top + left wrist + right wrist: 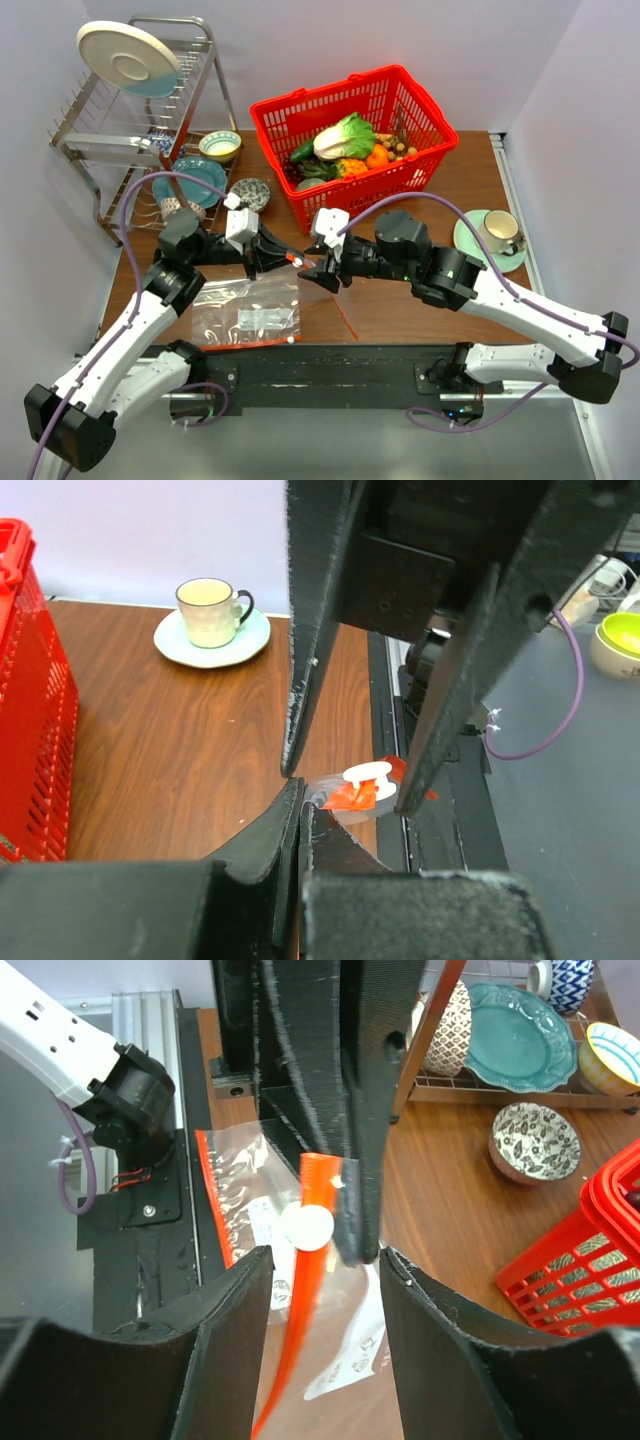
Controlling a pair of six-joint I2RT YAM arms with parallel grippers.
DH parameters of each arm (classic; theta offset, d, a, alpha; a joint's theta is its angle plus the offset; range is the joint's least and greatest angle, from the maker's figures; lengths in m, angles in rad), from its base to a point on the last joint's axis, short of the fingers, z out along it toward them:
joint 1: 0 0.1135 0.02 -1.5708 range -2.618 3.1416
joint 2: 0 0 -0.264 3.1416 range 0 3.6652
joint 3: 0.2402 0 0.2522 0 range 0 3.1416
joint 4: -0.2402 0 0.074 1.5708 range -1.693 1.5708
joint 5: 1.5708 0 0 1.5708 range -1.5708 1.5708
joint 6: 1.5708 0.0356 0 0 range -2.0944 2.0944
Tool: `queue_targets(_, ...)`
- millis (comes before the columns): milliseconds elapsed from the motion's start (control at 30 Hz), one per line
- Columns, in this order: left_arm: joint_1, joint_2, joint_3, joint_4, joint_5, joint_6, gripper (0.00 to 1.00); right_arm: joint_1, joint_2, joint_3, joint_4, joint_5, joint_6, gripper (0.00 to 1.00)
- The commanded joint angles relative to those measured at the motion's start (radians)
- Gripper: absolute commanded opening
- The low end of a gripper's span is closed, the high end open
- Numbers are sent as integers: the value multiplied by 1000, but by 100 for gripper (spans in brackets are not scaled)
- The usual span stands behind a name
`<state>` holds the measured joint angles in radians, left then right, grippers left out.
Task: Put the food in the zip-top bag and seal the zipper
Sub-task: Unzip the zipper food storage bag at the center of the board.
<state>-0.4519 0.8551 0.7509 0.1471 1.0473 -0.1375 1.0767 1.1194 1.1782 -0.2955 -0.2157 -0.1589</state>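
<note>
The clear crinkly zip-top bag (340, 1355) looks light, limp and slippery. The left gripper (290, 259) clenches its thin red-orange zipper strip (318, 1185). The right gripper (322, 1260), jaws parted, straddles the white tab (306, 1228), likely the firmest hold.

Middle of the table blocked, open wood on the right

The left gripper (288, 260) and right gripper (320, 272) meet over the zip-top bag (330, 296) just before the red basket (350, 150). A second bag (245, 315) covers the near left, and bowls (250, 193) and the dish rack (130, 110) fill the far left. Bare table (455, 188) shows between the basket and the cup and saucer (497, 238).
</note>
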Motion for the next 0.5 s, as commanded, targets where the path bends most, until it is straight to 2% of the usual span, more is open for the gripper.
queue_targets(0, 4, 21, 65, -41, -52, -17, 0, 12, 6, 47, 76, 51, -39, 50)
queue_targets(233, 4, 53, 77, -61, -63, -39, 0, 15, -9, 26, 140, 88, -45, 43)
queue_targets(400, 5, 62, 88, -75, -82, -42, 0, 17, -4, 26, 141, 98, -51, 26)
queue_targets(433, 7, 62, 90, -75, -86, -42, 0, 17, -1, 31, 131, 96, -53, 26)
queue_targets(467, 5, 59, 90, -75, -87, -43, 0, 15, 2, 31, 125, 84, -54, 32)
